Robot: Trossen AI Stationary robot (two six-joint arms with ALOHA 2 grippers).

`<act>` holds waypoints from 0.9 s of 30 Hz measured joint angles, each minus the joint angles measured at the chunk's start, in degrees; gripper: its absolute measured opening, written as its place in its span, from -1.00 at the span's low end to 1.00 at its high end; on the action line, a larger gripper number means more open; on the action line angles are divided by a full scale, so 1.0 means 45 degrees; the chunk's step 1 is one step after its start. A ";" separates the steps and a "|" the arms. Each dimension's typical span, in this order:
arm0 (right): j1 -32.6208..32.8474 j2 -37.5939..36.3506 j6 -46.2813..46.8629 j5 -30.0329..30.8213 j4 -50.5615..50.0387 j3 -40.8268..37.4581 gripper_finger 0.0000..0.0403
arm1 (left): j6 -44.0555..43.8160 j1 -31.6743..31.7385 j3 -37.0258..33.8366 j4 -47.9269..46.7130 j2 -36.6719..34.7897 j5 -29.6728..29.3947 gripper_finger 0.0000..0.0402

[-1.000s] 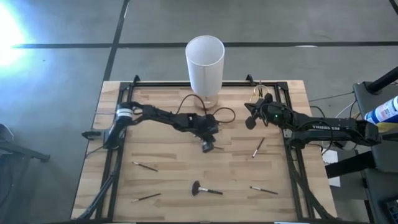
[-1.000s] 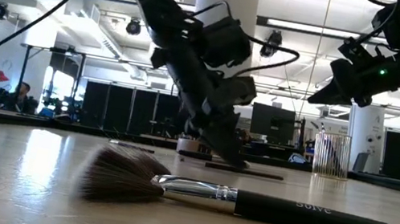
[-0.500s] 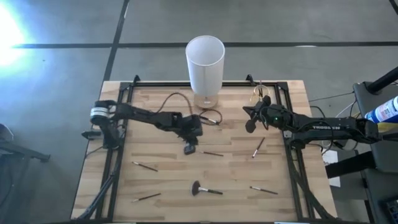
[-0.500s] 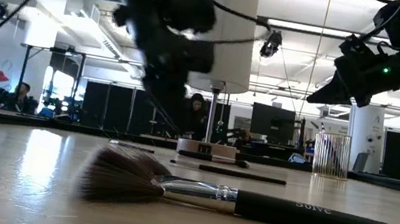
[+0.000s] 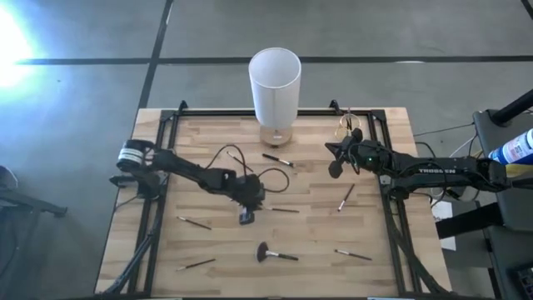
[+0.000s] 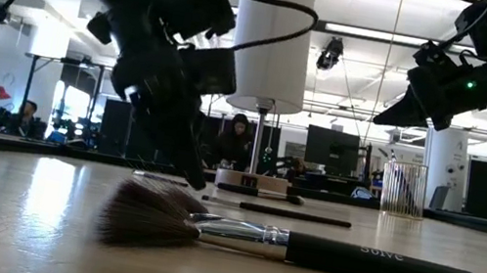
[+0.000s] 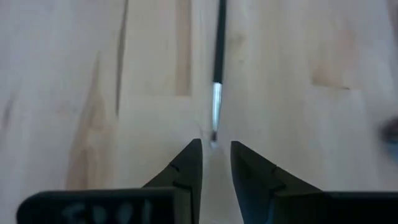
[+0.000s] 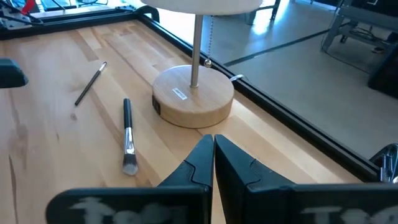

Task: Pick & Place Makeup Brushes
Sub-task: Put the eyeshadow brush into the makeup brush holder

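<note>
We see left hand low over counter centre, fingers slightly apart, gripping nothing. Thin brush lies on wood just ahead of fingertips, silver ferrule toward hand. Right hand hovers at right far side, fingers pressed together, empty. Near it, brush lies beside round wooden lamp base. Other makeup brushes scattered across counter: fluffy-headed brush near front centre, slim brush right of centre.
</note>
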 joint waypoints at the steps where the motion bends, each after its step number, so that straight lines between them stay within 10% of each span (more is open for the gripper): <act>1: 0.0000 0.0005 -0.0003 0.0002 -0.0003 0.0000 -0.96 | -0.0005 -0.0106 0.0019 0.0098 0.0136 -0.0179 -0.62; 21: 0.1523 0.0148 0.0753 -0.0874 -0.0163 0.0146 -0.96 | -0.0622 -0.0528 0.0332 -0.0085 0.0823 -0.1505 -0.99; 27: 0.3210 0.1237 0.1735 -0.1055 -0.0951 0.1063 -0.88 | -0.2098 0.0194 0.0927 -0.1459 0.0220 0.0131 -1.00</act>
